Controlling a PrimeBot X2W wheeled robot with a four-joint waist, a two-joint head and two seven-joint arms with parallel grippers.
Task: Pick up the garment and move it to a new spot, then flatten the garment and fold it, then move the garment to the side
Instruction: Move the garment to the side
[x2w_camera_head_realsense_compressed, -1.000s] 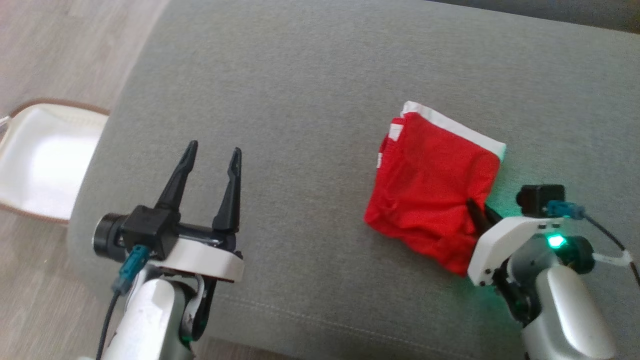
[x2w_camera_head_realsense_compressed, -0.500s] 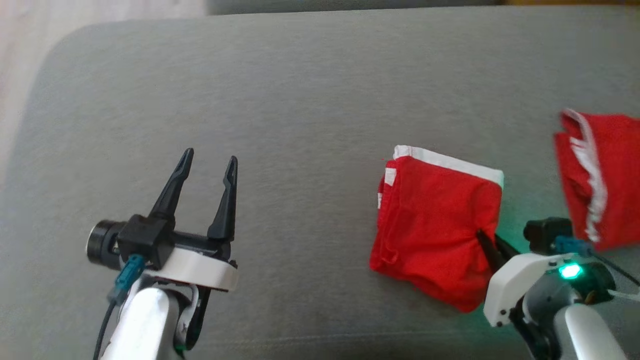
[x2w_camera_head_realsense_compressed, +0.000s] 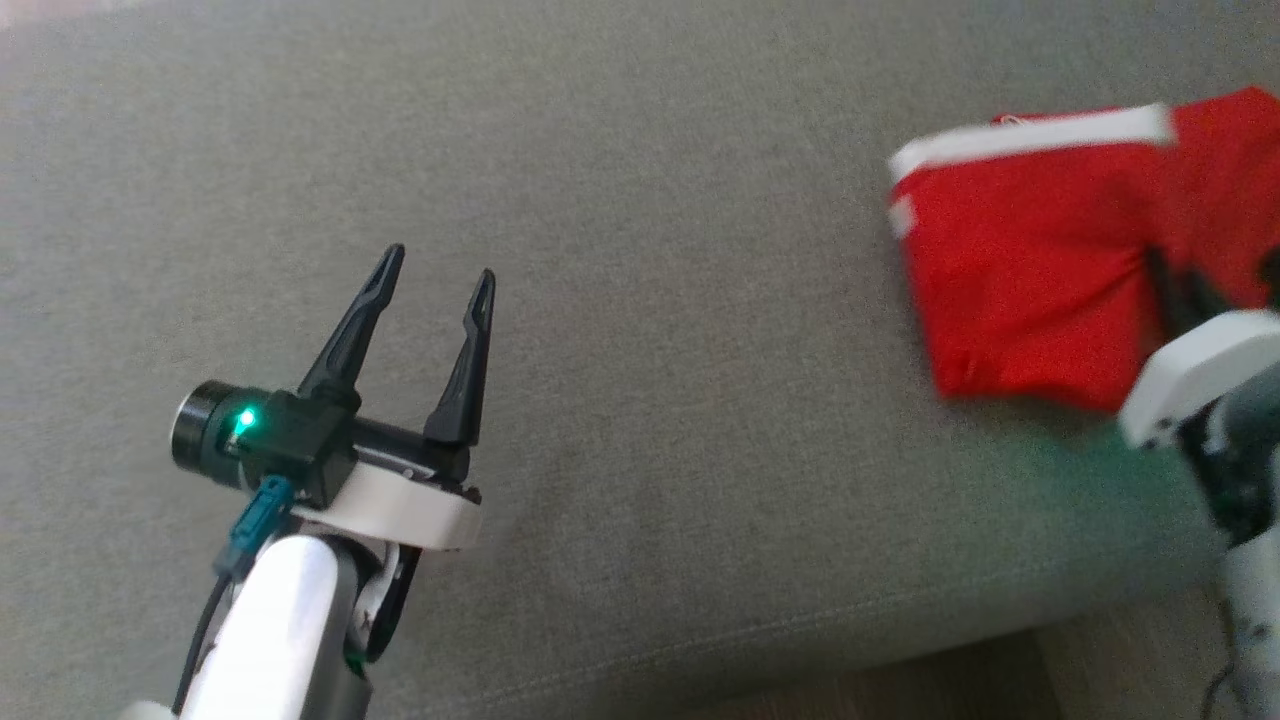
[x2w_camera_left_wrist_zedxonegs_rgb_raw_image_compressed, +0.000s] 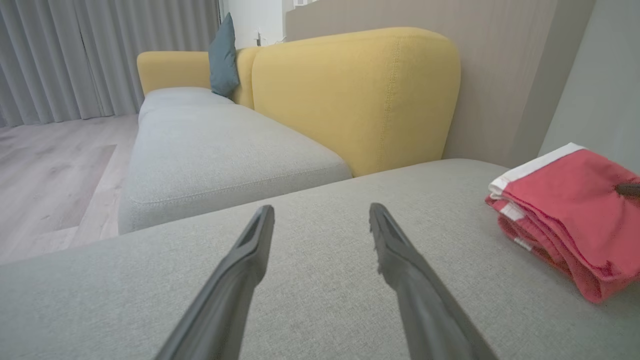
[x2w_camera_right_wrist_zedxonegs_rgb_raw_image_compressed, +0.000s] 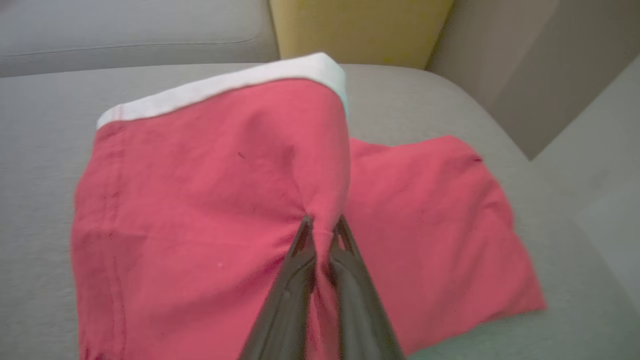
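Right end effector (x2w_camera_right_wrist_zedxonegs_rgb_raw_image_compressed: 322, 227): fingers closed almost together, pinching a raised ridge of the red garment (x2w_camera_right_wrist_zedxonegs_rgb_raw_image_compressed: 200, 200) near its right edge. The garment is folded, with its white waistband (x2w_camera_right_wrist_zedxonegs_rgb_raw_image_compressed: 225, 90) on the far side. It is held up off the grey sofa seat (x2w_camera_right_wrist_zedxonegs_rgb_raw_image_compressed: 45, 100), at the right side of the head view. A second red cloth (x2w_camera_right_wrist_zedxonegs_rgb_raw_image_compressed: 440, 225) lies just beside it, partly covered by the pinched fold.

Left end effector (x2w_camera_head_realsense_compressed: 440, 265): fingers spread wide, holding nothing, over bare seat fabric well apart from the garment.

Beyond the seat: a yellow backrest (x2w_camera_left_wrist_zedxonegs_rgb_raw_image_compressed: 355, 95) and a teal cushion (x2w_camera_left_wrist_zedxonegs_rgb_raw_image_compressed: 223, 55).
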